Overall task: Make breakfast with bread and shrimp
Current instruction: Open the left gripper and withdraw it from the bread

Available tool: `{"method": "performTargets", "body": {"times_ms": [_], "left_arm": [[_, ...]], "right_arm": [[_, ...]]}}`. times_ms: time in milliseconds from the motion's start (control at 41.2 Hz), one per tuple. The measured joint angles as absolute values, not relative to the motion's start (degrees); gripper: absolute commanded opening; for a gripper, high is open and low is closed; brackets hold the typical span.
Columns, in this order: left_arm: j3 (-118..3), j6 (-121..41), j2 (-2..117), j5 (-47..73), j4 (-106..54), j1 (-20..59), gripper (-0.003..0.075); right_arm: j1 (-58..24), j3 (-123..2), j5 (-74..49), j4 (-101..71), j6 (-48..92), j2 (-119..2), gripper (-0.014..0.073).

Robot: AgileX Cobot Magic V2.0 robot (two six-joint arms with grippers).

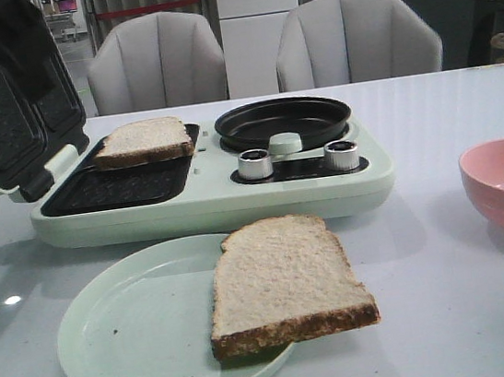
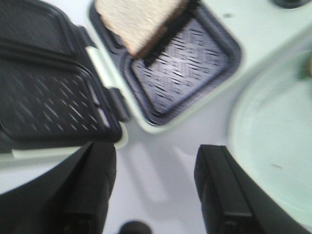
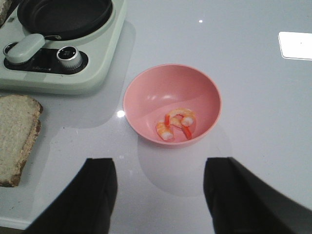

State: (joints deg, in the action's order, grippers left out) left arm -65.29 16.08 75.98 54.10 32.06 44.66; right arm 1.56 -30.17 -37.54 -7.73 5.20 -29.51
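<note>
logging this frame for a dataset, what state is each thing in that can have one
pale green sandwich maker: lid open, tilted back
square slice of bread on the grill plate: lying on the far half
square slice of bread on the pale green round plate: overhanging the rim
black round pan: holds no food
pink round bowl: holds orange-pink shrimp
left gripper: open, holding nothing
right gripper: open, holding nothing

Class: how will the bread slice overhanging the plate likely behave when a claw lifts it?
The bread slice probably weighs little and may sag, being thick, soft crumb. Its overhang past the plate offers an edge, but pinching likely dents it.
</note>
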Motion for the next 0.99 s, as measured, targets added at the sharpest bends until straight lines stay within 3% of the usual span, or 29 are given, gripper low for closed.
{"method": "performTargets", "body": {"times_ms": [315, 752, 995], "left_arm": [[-62.4, 9.7, 57.9, 55.8, 9.7, 44.9, 0.0413], [-46.0, 9.3, 38.2, 53.8, 5.0, 44.9, 0.0413], [-42.6, 9.3, 36.3, 50.4, 4.9, 44.9, 0.0413]], "right_arm": [[1.6, -30.2, -37.5, -7.7, 5.1, -29.5, 0.0507], [1.6, -30.2, -37.5, -8.9, 5.2, -29.6, 0.0507], [1.6, -30.2, -44.4, -27.1, 9.4, -36.7, 0.0506]]}}
